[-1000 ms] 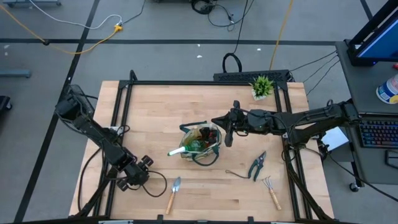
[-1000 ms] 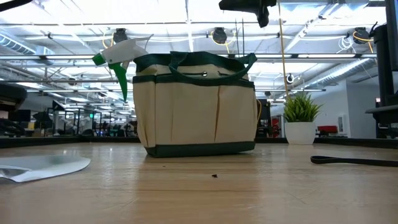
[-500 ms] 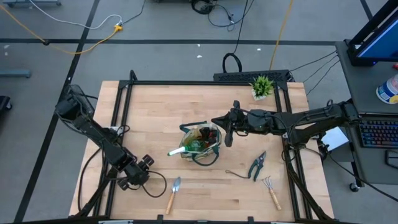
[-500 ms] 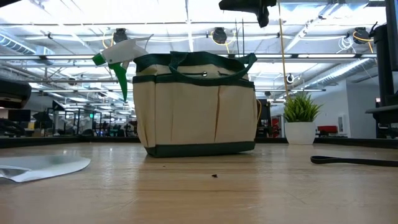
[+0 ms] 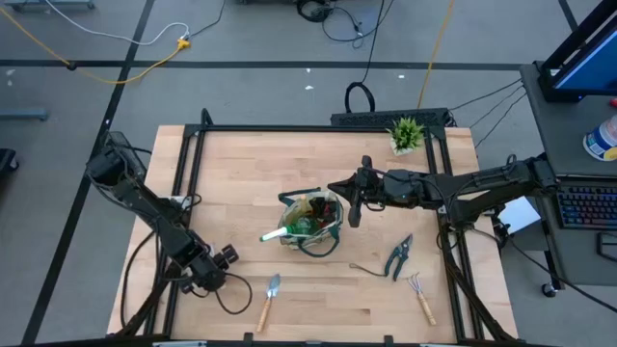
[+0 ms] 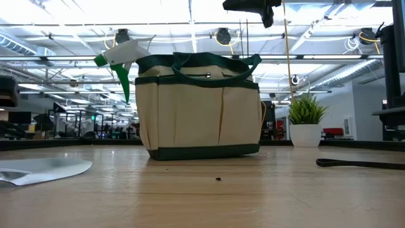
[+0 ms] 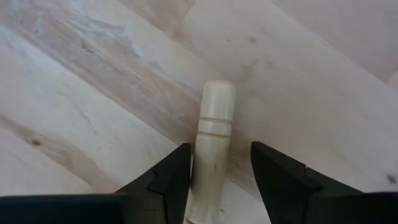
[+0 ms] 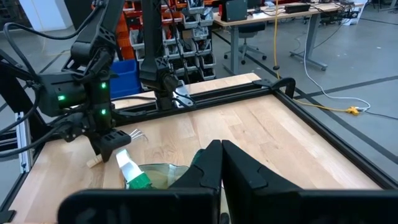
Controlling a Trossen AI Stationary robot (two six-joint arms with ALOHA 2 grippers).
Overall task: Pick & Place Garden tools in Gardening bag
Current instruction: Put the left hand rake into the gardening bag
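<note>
From above, you are looking at the gardening bag (image 5: 310, 222) sitting at the middle of the table (image 5: 241, 164), with the spray bottle (image 5: 281, 232) poking out of its left side. Your left gripper (image 5: 224, 258) is sitting low, left of the bag and toward the near edge, just beside the trowel (image 5: 269, 299). Your right gripper (image 5: 354, 214) is hanging just right of the bag, fingers clenched on nothing. The pruning shears (image 5: 398, 255) and the fork-rake (image 5: 420, 294) are lying right of the bag toward the near edge; the potted plant (image 5: 406, 133) is standing beyond it. At table height, the bag (image 6: 199, 107) is standing upright, the bottle's white nozzle (image 6: 123, 52) jutting over its left rim and the plant (image 6: 305, 120) showing to its right. In your left wrist view, the fingers (image 7: 166, 180) are flanking a pale wooden handle (image 7: 211, 143), not yet closed on it. In your right wrist view, the shut fingers (image 8: 214, 163) are pointing across the table.
</note>
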